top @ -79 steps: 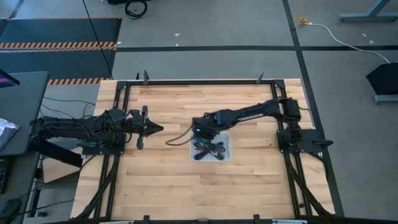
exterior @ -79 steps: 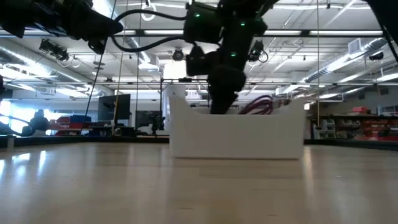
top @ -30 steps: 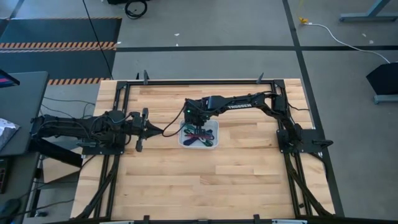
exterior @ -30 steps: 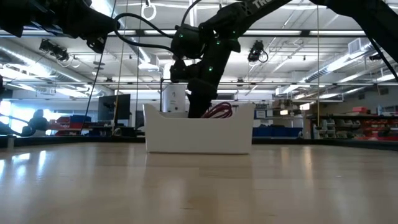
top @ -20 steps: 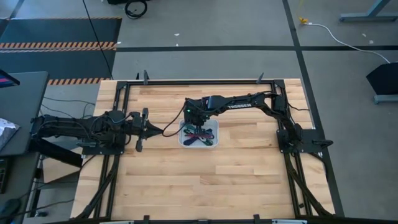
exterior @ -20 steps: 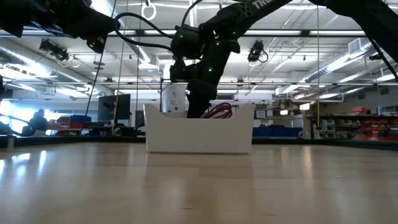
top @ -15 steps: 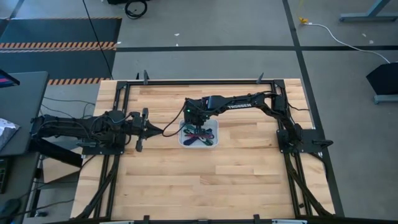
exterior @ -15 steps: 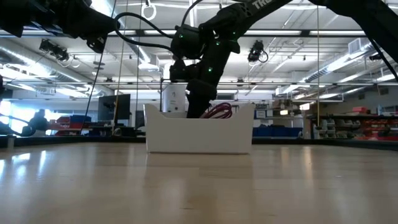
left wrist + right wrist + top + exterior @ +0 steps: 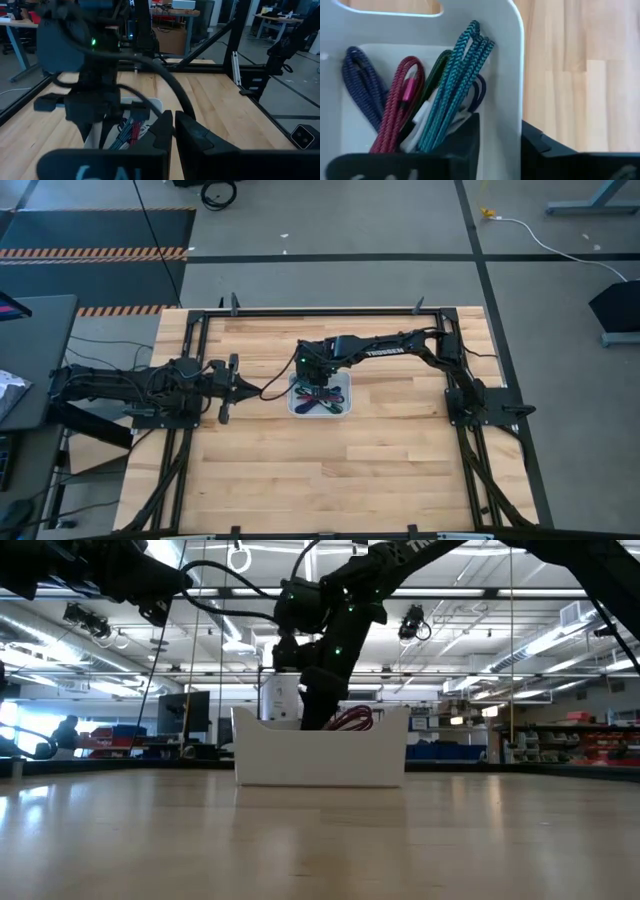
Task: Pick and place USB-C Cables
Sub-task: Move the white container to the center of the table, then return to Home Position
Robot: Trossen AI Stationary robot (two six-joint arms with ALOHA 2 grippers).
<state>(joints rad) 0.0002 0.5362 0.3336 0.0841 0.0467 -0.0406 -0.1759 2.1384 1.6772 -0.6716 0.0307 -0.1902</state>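
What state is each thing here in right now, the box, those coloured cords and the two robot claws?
White bin: upright on the table, holding the cables.
Teal cable: folded, in the bin.
Maroon cable: folded, in the bin.
Purple cable: folded, in the bin.
Left gripper: jaws shut, empty, beside the bin.
Right gripper: lowered at the bin's wall.

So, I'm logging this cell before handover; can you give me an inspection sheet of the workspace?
Surface: pale wooden plank table, black frame around it.
Job's things: braided USB-C cable bundles, teal, maroon, green and dark blue visible, inside the white plastic bin.
Clutter: nothing seen.
Grippers: right gripper straddles the bin wall, jaws apart; left gripper shut, waiting beside the bin.
Cables: thin black arm wires at the left.
Surroundings: grey floor, white cord with yellow plug.
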